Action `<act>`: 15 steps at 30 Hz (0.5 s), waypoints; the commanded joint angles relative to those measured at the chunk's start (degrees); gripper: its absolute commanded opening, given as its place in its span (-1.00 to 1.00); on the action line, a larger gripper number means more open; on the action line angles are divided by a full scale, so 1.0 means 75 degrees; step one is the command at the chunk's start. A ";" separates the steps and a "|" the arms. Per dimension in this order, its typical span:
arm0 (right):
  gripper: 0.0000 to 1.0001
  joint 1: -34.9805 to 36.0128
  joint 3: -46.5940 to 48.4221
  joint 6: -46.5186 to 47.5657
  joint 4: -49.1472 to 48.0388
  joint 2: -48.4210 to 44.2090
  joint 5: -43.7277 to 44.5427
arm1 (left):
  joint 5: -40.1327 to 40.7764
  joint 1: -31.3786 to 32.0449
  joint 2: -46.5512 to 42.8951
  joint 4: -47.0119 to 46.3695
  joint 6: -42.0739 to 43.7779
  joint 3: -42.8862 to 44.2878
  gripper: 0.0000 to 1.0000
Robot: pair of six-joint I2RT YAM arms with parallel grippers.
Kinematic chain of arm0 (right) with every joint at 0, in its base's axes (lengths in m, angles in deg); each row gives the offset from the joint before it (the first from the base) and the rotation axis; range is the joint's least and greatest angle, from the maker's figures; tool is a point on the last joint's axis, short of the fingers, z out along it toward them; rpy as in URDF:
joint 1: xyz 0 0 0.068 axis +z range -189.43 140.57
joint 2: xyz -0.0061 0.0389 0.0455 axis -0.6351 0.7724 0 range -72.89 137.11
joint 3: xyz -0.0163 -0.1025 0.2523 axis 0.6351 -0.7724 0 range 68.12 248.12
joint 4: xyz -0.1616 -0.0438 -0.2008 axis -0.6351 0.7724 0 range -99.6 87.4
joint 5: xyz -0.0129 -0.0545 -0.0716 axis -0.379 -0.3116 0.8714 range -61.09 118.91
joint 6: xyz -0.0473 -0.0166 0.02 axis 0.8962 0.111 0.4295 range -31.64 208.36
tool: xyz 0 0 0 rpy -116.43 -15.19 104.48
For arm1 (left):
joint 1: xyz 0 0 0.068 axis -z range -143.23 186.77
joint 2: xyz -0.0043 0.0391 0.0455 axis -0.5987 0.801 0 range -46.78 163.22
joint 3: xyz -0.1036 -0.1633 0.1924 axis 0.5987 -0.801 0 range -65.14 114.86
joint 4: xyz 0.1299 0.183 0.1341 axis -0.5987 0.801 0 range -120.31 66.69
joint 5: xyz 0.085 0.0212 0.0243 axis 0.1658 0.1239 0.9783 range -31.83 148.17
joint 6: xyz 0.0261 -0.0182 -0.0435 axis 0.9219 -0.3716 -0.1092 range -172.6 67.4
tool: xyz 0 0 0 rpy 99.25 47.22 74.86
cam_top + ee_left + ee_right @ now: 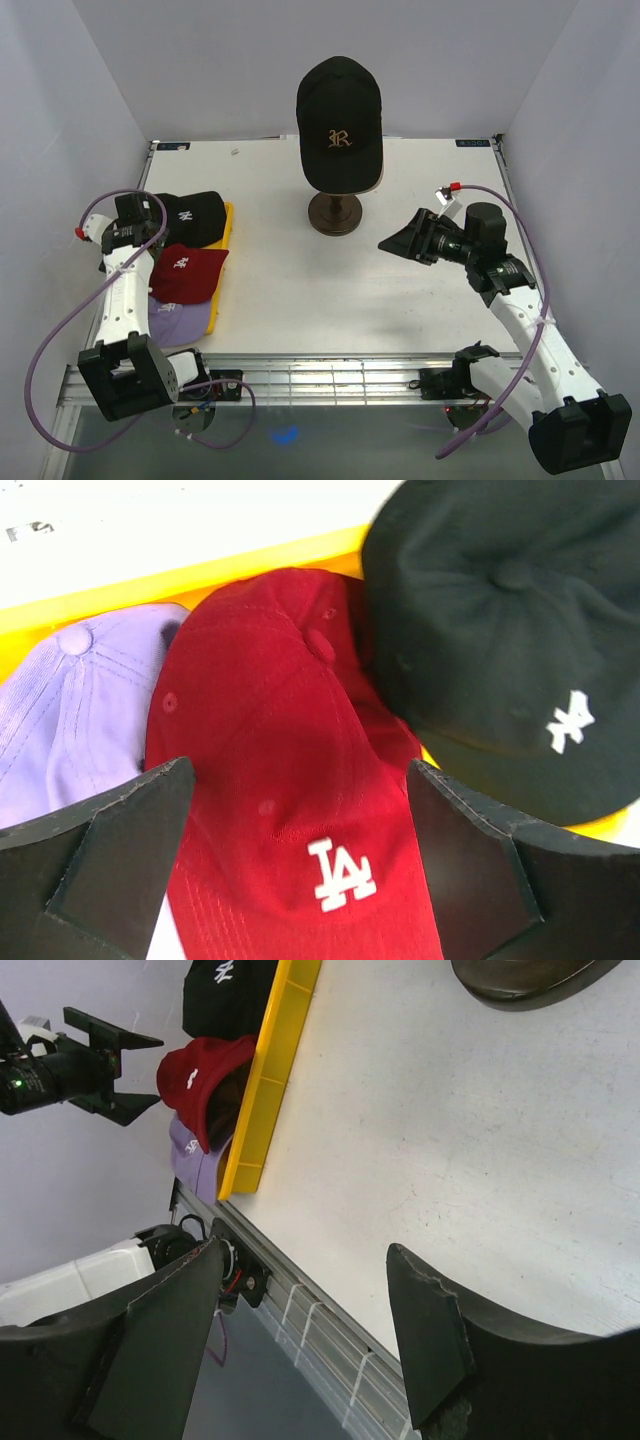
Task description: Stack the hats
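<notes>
Three fabric baseball caps (pixel 187 268) overlap on the flat yellow tray (pixel 200 575); our left gripper (pixel 300 810) hangs wide open, empty, over the red LA cap (pixel 270 720). We should pinch its crown only. Our right gripper (pixel 305 1300) stands open, empty.

Bright, even light from overhead: hardly a shadow on the table (pixel 400 290) right of the yellow tray (pixel 227 232). In the left wrist view the white surface beyond the tray is blown out — the dark fingers (pixel 120 870) nearer than it look soft and grainy.
</notes>
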 commanded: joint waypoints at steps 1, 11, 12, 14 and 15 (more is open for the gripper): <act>0.44 -0.0032 -0.0149 0.0162 -0.0646 0.0081 -0.0342 | -0.0071 -0.0132 0.0347 -0.0215 -0.0235 -0.0101 0.96; 0.43 -0.0079 -0.0266 0.0209 -0.0858 0.0210 -0.0483 | -0.0176 -0.0144 0.0606 -0.0520 -0.0376 -0.0546 0.37; 0.43 -0.0079 -0.0266 0.0197 -0.0858 0.0210 -0.0495 | -0.0280 -0.0132 0.0559 -0.0520 -0.0364 -0.0558 0.24; 0.42 -0.0079 -0.0231 0.0197 -0.0858 0.0222 -0.0495 | -0.0352 -0.0132 0.0314 -0.0555 -0.0247 -0.0593 -0.04; 0.42 -0.0079 -0.0219 0.0186 -0.0858 0.0199 -0.0495 | -0.0387 -0.0144 0.0231 -0.0544 -0.0189 -0.0582 -0.31</act>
